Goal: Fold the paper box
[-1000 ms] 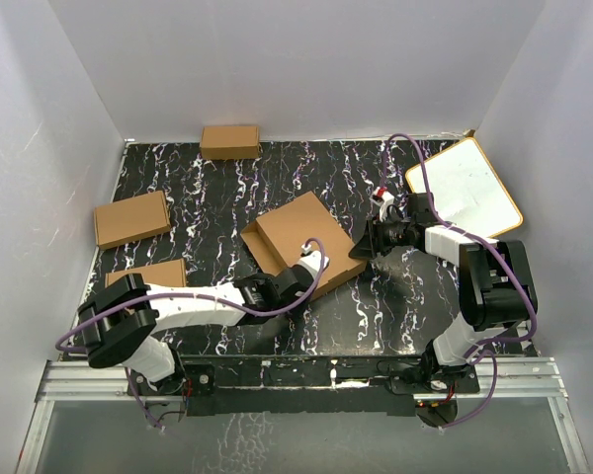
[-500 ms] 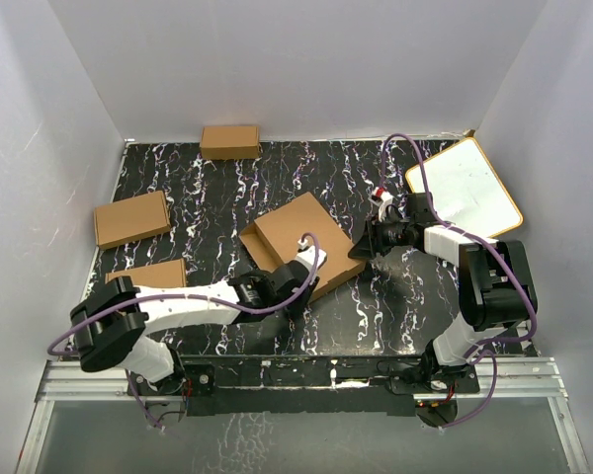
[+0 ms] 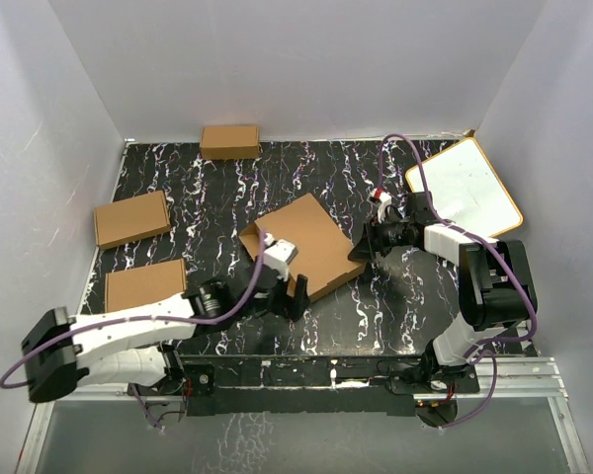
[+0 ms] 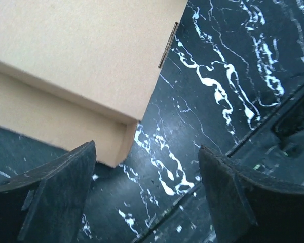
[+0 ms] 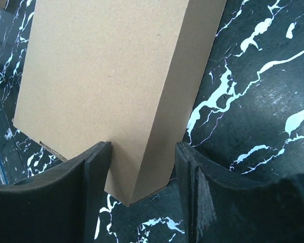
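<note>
The paper box (image 3: 303, 244) lies folded into a shallow brown box, skewed, in the middle of the marbled table. My left gripper (image 3: 282, 294) hovers at its near-left corner; in the left wrist view the jaws (image 4: 147, 148) stand wide open with only table between them and the box corner (image 4: 116, 147) beside the left finger. My right gripper (image 3: 362, 249) straddles the box's right corner (image 5: 142, 167). Its jaws are open: the left finger lies against the top face, and a thin gap shows between the side wall and the right finger (image 5: 190, 172).
Three smaller ready-made cardboard boxes sit at the back (image 3: 229, 141), the left (image 3: 131, 218) and the near left (image 3: 145, 283). A white board with tan rim (image 3: 465, 196) leans at the right. White walls close in three sides of the table.
My left gripper has opened from shut and let go of the box's near edge, and the arm has drawn back toward the near left. The right jaws have widened slightly round the corner.
</note>
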`<state>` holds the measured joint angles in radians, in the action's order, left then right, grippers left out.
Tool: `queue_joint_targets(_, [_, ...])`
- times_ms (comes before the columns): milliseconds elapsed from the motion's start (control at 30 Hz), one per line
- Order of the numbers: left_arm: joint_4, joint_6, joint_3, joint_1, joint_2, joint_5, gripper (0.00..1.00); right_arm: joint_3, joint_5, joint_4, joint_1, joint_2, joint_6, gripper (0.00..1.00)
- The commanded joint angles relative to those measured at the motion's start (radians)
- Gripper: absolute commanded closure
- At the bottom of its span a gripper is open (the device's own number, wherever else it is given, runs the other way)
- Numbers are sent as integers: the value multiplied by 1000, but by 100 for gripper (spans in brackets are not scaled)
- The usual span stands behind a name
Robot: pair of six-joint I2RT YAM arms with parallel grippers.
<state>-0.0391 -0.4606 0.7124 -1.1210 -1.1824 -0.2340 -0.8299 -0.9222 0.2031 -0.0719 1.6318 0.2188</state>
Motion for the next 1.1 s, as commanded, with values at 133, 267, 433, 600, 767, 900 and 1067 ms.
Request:
queue_joint_targets(133, [95, -343, -261, 7, 359, -57, 9, -18, -7, 83, -5, -12, 101, 41])
queue_joint_targets(267, [173, -554, -398, 9, 479, -76, 6, -16, -13, 82, -4, -10, 97, 43])
queue_joint_targets(433, [184, -737, -440, 9, 470, -142, 5, -9, -13, 73, -5, -8, 87, 44])
queue_joint_targets(600, [204, -855, -411, 9, 319, -173, 3, -4, -14, 68, -4, -5, 87, 45])
queue_joint_targets(767, [262, -934, -393, 9, 198, -190, 3, -3, -18, 67, -5, -3, 85, 45])
queue_joint_targets(900, [349, -941, -386, 8, 130, -192, 3, -2, -20, 65, -6, -4, 86, 45])
queue_joint_targets(1067, [442, -952, -401, 8, 84, -181, 3, 0, -20, 62, -6, -2, 86, 45])
